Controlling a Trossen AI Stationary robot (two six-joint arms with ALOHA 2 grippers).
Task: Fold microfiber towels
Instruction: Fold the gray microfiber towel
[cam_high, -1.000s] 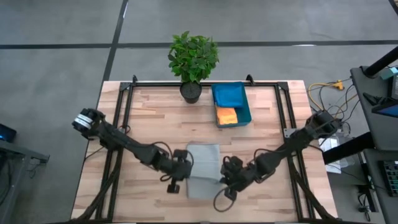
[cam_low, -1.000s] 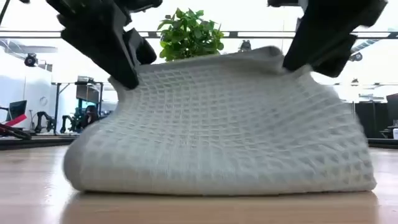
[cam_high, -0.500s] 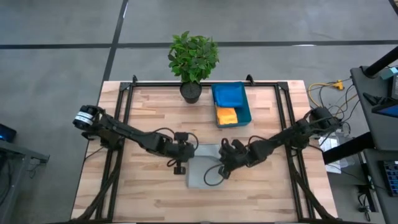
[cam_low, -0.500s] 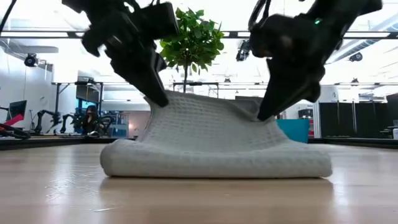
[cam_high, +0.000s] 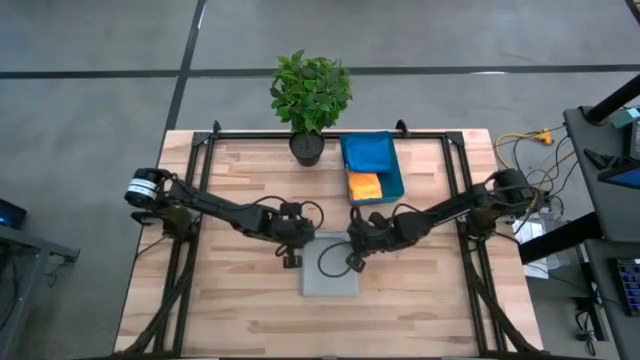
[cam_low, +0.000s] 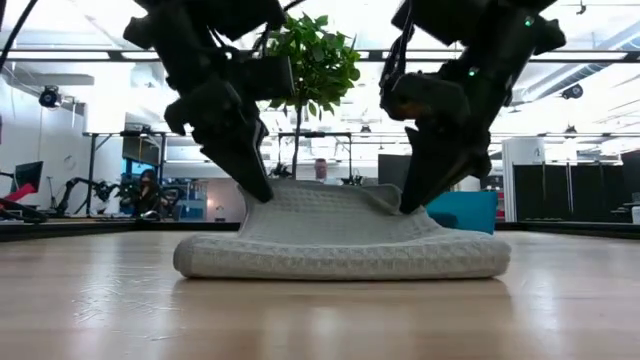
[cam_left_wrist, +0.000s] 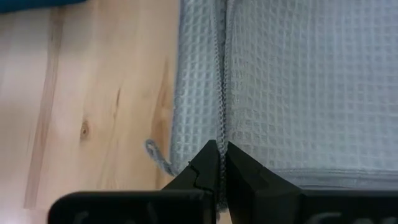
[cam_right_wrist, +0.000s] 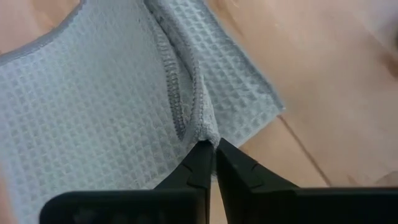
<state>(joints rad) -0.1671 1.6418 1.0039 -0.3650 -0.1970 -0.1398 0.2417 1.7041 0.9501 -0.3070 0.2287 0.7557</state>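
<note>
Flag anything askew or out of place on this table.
Nothing stands out. The grey towel lies folded mid-table, its far edge pinched by the left gripper and right gripper. Orange towel and blue towel sit inside the teal bin.

The pale grey towel (cam_low: 340, 245) is seen as soft waffle-weave cloth with a stitched hem; the table (cam_high: 230, 300) is shown as light planked wood, smooth, with a slight sheen; the bin (cam_high: 392, 170) appears as smooth teal plastic.
</note>
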